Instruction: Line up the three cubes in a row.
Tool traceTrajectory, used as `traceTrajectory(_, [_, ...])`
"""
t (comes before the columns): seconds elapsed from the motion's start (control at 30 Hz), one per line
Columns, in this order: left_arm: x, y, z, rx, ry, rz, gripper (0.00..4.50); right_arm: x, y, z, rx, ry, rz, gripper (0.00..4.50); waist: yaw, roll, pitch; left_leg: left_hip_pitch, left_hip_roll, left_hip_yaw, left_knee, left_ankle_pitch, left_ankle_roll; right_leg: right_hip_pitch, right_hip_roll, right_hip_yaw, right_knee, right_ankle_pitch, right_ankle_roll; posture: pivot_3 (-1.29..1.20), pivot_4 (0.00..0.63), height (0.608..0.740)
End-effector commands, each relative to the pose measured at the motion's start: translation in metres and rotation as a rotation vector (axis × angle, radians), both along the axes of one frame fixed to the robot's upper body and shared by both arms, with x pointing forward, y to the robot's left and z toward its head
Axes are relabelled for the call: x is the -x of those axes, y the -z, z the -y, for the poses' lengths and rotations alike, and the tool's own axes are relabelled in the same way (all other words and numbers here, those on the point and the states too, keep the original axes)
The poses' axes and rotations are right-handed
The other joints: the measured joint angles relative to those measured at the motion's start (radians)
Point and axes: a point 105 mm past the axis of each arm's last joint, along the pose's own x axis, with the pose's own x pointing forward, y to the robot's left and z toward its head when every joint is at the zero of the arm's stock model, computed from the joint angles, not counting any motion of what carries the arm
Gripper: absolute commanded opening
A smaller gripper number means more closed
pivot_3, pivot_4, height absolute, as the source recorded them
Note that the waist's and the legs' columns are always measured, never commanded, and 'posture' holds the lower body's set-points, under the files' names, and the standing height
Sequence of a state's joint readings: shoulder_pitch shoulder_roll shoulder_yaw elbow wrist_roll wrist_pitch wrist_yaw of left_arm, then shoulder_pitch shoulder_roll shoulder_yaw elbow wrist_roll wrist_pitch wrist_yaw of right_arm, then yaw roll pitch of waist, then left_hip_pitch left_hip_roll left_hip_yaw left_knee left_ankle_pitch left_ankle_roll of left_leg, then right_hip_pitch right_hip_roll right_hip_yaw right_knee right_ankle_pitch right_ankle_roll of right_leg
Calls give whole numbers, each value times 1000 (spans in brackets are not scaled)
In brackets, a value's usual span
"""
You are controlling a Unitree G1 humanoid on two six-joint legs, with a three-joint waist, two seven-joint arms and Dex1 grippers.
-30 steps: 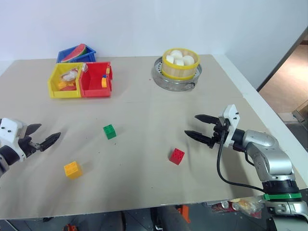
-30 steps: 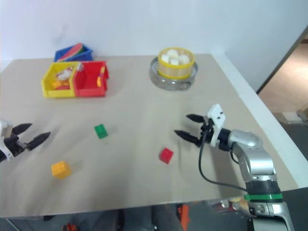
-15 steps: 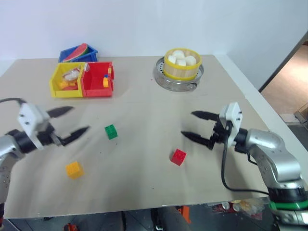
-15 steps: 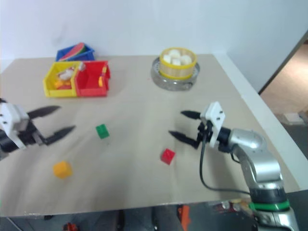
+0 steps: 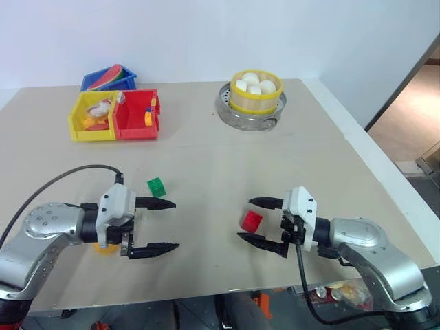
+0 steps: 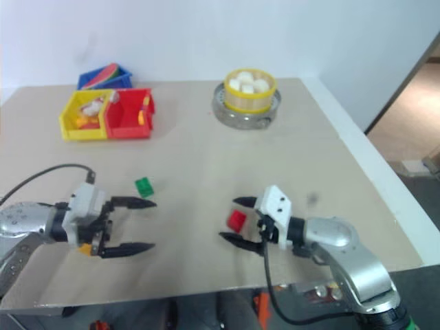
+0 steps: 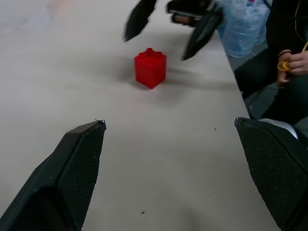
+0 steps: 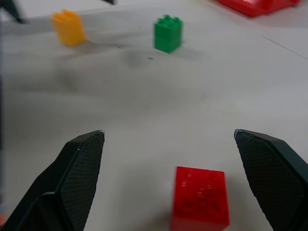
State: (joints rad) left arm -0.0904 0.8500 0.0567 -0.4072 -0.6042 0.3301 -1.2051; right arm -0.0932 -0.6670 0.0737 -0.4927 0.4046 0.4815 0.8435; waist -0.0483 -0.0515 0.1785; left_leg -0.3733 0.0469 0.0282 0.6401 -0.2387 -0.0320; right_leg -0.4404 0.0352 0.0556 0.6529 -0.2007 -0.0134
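L end effector (image 5: 162, 225) open, mostly hiding yellow cube (image 5: 104, 247).

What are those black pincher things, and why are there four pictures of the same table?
Those are a robot's two arms. Each one ends in a gripper with two black fingers. Two pictures come from cameras in the robot's head, looking down at the table. The other two come from small cameras on its wrists, looking out between the fingers.

The left gripper and the right gripper are both open and hold nothing. The red cube sits on the table between the right gripper's fingers. The green cube lies just beyond the left gripper, and the yellow cube sits beside that arm. At the far side are coloured bins and a steamer basket of white buns.
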Motion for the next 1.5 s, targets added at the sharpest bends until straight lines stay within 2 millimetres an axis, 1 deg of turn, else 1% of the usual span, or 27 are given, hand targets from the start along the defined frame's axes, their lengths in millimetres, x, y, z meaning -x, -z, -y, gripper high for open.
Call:
traceTrajectory(0.03, [-2, -2, 2, -5, 19, 31, 4451, -8, 4, 1, 10, 27, 34, 4500, 0, 0, 0, 0, 0, 0, 0, 0, 0, 0, 0, 0, 0, 0, 0, 0, 150, 740])
traceTrajectory(0.1, [-2, 0, 3, -10, 20, 37, 4451, -9, 9, 1, 5, 39, 21, 4500, 0, 0, 0, -1, 0, 0, 0, -1, 0, 0, 0, 0, 0, 1, 2, 0, 150, 740])
traceTrajectory(0.27, [-2, 1, 6, -8, 16, 56, 4451, -9, 20, 3, -7, 67, -17, 4500, 1, 0, 0, -2, 0, -1, 0, -2, 0, -1, 0, 1, 0, 1, 1, 0, 150, 740])
traceTrajectory(0.4, [-2, 2, 6, -6, 10, 57, 4500, -5, 23, 4, -14, 64, -36, 3455, 2, 0, 0, -2, 0, -1, 0, -2, 0, -1, 0, 1, 0, 1, 2, 0, 150, 740])
traceTrajectory(0.53, [-1, 5, 8, -6, 5, 56, 4500, -4, 23, 4, -15, 64, -36, 1932, 1, 0, 0, -1, 0, -1, 0, -1, 0, -1, 0, 1, 0, 1, 2, 0, 150, 740])
traceTrajectory(0.6, [-1, 6, 9, -3, 0, 56, 4500, -4, 22, 4, -7, 62, -29, 1270, 1, 0, 0, -1, 0, -1, 0, -1, 0, -1, 0, 1, 0, 1, 2, 0, 150, 740])
traceTrajectory(0.7, [-1, 7, 11, 1, -6, 56, 4500, -4, 18, 2, 2, 35, -17, 1280, 1, 0, 0, -1, 0, -1, 0, -1, 0, 0, 0, 1, 0, 1, 2, 0, 150, 740])
traceTrajectory(0.8, [0, 8, 10, 14, -24, 47, 4500, -10, 4, -9, 10, -87, -11, 1280, -2, 0, 0, -1, 0, 0, 0, -1, 0, -1, 0, 1, 0, 1, 2, 0, 150, 740])
traceTrajectory(0.87, [-1, 9, 7, 18, -51, 39, 4500, -19, -4, -19, 28, -169, 2, 1280, -7, 1, 0, 0, 0, 1, 0, -1, 0, -1, 1, 2, 0, 2, 3, 0, 150, 740])
traceTrajectory(0.97, [-3, 14, 0, 7, -91, 48, 4500, -40, -10, -34, 86, -284, 53, 1280, -5, 0, 0, 1, 1, 0, 1, -1, 1, 0, 2, 1, 0, 1, 0, 0, 150, 740])
traceTrajectory(1.03, [-3, 16, -2, -3, -102, 47, 4500, -54, -12, -41, 104, -326, 58, 1280, -3, 0, 0, 1, 2, 0, 1, -1, 1, 0, 4, 1, 0, 2, -2, 0, 150, 740])
traceTrajectory(1.1, [-4, 15, -3, -7, -120, 52, 4500, -66, -7, -46, 150, -372, 54, 1280, -2, 0, 0, 1, 2, 0, 0, -1, 1, 0, 4, 1, 0, 3, -2, 0, 150, 740])
traceTrajectory(1.17, [-4, 14, -4, -2, -138, 57, 4500, -71, 0, -46, 196, -406, 57, 1280, 3, 0, 0, 0, 3, 0, 0, -1, 1, -1, 4, 1, 0, 4, -1, 0, 150, 740])
traceTrajectory(1.27, [-6, 13, -7, 14, -185, 56, 4500, -72, 9, -43, 229, -446, 32, 1280, 6, 0, 0, -2, 3, 0, 0, -2, 3, -1, 3, 1, 0, 2, -3, 0, 150, 740])
traceTrajectory(1.5, [-3, 15, -9, 11, -216, 54, 4500, -69, 15, -39, 234, -463, 1, 1280, 5, 0, 0, -2, 2, 0, 0, -5, 5, -2, 2, 2, 0, 0, -2, 0, 150, 740])
